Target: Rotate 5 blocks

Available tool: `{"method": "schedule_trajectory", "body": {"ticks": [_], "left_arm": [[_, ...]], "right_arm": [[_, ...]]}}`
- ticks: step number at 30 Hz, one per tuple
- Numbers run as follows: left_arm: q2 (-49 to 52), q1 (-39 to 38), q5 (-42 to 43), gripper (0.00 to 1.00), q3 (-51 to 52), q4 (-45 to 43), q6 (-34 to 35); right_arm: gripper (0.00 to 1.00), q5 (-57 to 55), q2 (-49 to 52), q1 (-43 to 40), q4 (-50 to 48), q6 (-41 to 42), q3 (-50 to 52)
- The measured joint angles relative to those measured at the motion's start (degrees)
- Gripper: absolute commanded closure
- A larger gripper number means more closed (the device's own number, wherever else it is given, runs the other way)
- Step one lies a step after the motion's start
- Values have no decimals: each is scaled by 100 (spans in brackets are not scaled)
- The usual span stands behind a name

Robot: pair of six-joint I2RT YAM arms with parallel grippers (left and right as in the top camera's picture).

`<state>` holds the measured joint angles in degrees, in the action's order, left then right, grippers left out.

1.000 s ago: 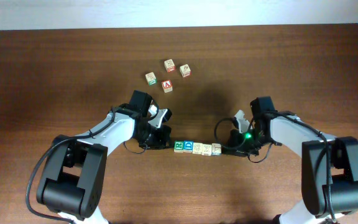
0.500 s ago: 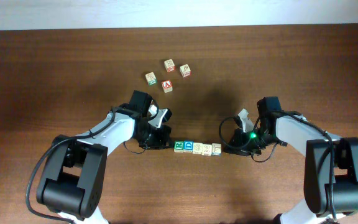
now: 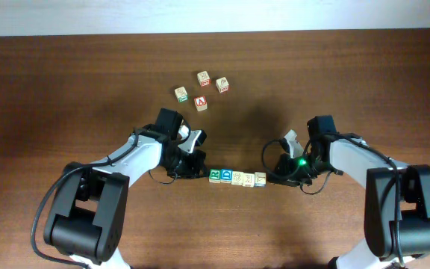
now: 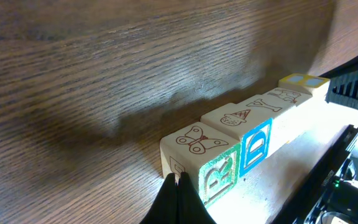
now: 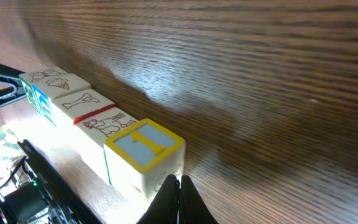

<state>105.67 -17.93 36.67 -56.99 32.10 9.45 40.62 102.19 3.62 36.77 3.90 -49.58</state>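
Note:
Several light-wood alphabet blocks [image 3: 237, 178] lie in a tight row at the table's middle. In the left wrist view the row [image 4: 241, 124] starts with a butterfly-topped block bearing a green R [image 4: 219, 177], then a blue D. My left gripper [image 4: 178, 180] is shut, its tips pressed against that end block's side face. In the right wrist view the row [image 5: 92, 109] ends in a yellow-framed block [image 5: 145, 146]. My right gripper [image 5: 179, 182] is shut with its tips against this block's end. In the overhead view the left gripper [image 3: 201, 172] and right gripper [image 3: 269, 178] bracket the row.
A loose group of other cubes sits at the back: a green-marked one [image 3: 181, 93], two orange-marked ones [image 3: 203, 78] [image 3: 222, 84] and a red "A" cube [image 3: 201, 103]. The table's far edge [image 3: 215, 33] runs along the top.
The right arm's wrist has shifted slightly to the right and back. The block row and the left arm have stayed where they were.

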Motion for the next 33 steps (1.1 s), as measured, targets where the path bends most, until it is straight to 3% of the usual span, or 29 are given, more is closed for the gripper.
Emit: {"method": "schedule_trajectory", "body": {"ticks": [33], "left_arm": [[0,39,-186,100,0,2,0]], "right_arm": [[96,367,-2,63,-149,389,0]]}}
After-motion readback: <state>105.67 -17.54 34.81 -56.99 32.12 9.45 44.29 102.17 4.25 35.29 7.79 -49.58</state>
